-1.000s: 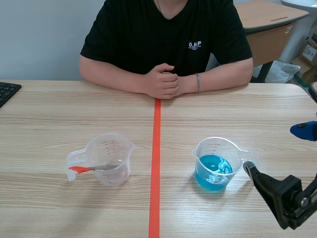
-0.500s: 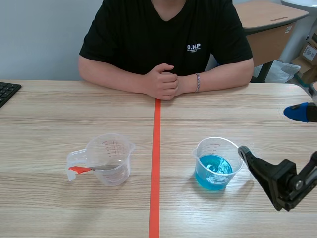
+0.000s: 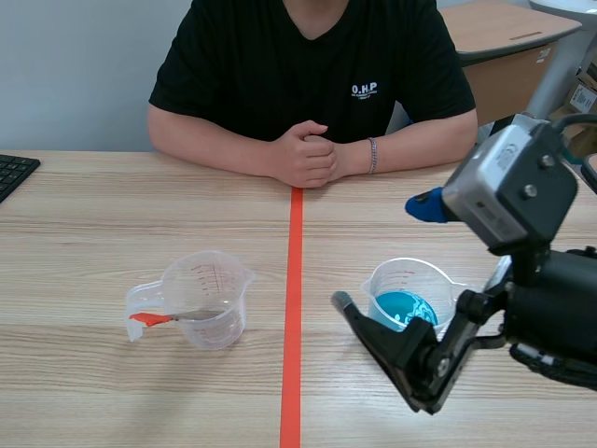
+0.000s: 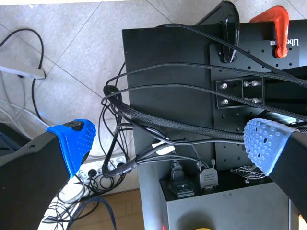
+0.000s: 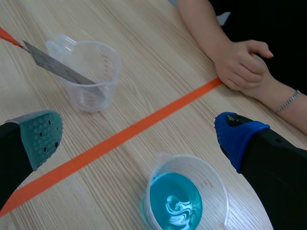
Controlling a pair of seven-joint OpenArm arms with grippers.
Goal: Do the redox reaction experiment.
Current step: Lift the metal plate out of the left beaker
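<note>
Overhead, the right fingers [image 5: 41, 136] stand wide apart, the beaker of blue liquid [image 5: 211, 179] between and under them.

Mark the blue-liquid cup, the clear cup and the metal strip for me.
blue-liquid cup [image 5: 214, 189], right wrist view, clear inner wall.
clear cup [image 3: 222, 333], scene view, front wall.
metal strip [image 5: 56, 65], right wrist view, middle of blade.

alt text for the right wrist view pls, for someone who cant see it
The right robot hand is open, with a clear measuring cup of blue liquid between its fingers on a wooden table. Past an orange tape line, a second clear cup holds a metal blade; a person's clasped hands rest farther off.
</note>
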